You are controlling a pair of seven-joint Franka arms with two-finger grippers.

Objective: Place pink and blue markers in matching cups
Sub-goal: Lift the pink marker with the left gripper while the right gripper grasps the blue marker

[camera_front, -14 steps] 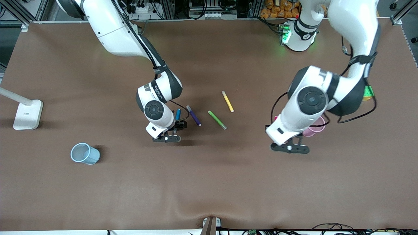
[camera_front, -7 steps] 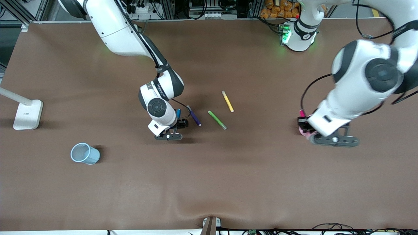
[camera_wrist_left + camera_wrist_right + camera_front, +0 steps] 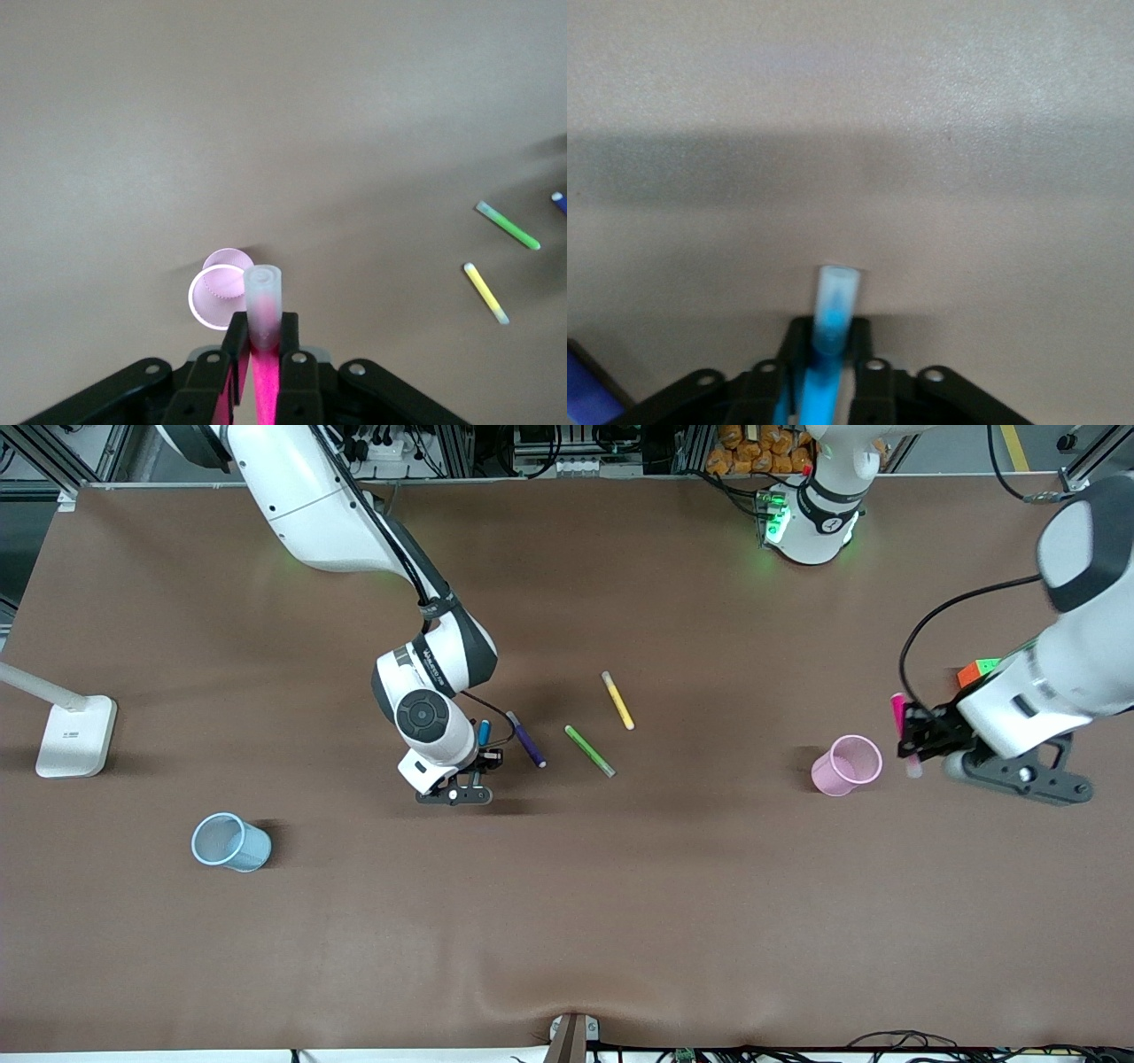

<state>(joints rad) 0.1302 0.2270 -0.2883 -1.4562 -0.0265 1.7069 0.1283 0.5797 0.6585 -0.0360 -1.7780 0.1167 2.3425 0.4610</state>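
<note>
Pictured on a brown tabletop [image 3: 567,921]: left gripper [image 3: 912,746] raised toward the left arm's end, fingers [image 3: 236,341] clenched on a slim magenta-pink marker with a pale greyish end [image 3: 900,717], held roughly upright just beside, not over, a small translucent pale pink plastic cup [image 3: 847,764] standing upright with its rim up. Near the middle of the tabletop, right gripper [image 3: 483,766] low at the surface, fingers [image 3: 796,341] closed around a slim medium-blue marker with a pale end [image 3: 483,732], pale tip seen right at the tabletop in the right wrist view. Just beside that gripper, on the side toward the left arm's end, a dark purple marker [image 3: 526,740] lying flat, closest of the loose pens to the grasp; then a green marker [image 3: 589,750] and a yellow marker [image 3: 617,701], each flat, angled and apart from one another, all three lying between the two grippers. Well apart, toward the right arm's end and nearer the front edge, a small translucent pale blue plastic cup [image 3: 230,842], upright, with open tabletop between it and the right gripper. Close to the edge at the right arm's end, a white lamp base [image 3: 76,735]. Close to the edge at the left arm's end, a multicoloured cube [image 3: 979,669], partly hidden by the left arm.
</note>
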